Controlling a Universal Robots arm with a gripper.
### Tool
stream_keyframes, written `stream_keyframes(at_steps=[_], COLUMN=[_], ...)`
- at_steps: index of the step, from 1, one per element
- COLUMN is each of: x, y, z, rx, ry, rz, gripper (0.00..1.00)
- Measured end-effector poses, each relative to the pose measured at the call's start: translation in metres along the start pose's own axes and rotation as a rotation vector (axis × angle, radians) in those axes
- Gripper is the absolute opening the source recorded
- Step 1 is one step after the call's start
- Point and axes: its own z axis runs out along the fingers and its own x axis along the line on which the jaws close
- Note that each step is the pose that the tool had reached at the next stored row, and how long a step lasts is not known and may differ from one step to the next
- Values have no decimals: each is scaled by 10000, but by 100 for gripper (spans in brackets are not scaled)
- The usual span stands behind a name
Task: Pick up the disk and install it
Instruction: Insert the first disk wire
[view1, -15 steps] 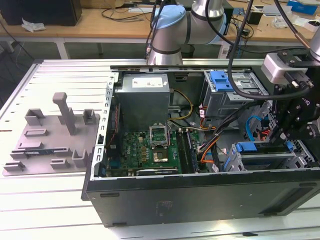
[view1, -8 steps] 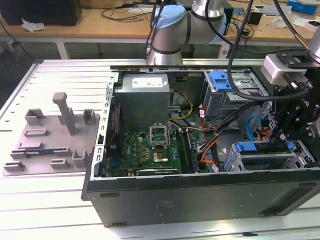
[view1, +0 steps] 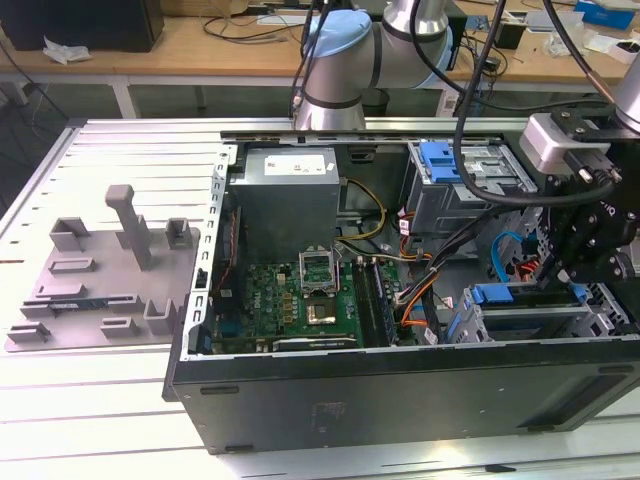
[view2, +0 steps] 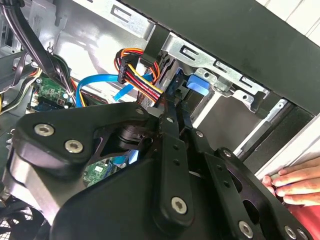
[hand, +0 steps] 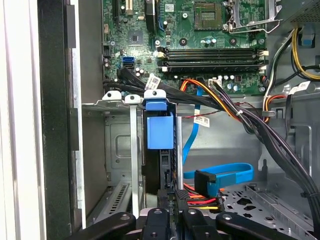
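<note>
Blue-railed disk (hand: 160, 145) stands on edge in the lower drive bay (hand: 120, 150) — long axis running straight away from the gripper (hand: 170, 200), whose jaws pinch its near end.

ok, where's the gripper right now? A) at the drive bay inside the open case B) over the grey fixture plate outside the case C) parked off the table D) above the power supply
A: in the exterior view the gripper sits down at the drive bay by the blue rail of the disk.

Cable bundles (hand: 235, 107) crowd the bay beside the disk (hand: 160, 131); a person's hand (view2: 295, 184) rests at the case edge.
</note>
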Motion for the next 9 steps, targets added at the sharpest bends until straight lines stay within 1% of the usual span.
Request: stream_keyframes(at_steps=[9], x=[0], y=[0], z=[2], rx=[0], ry=[-1], rz=[0], gripper=[17])
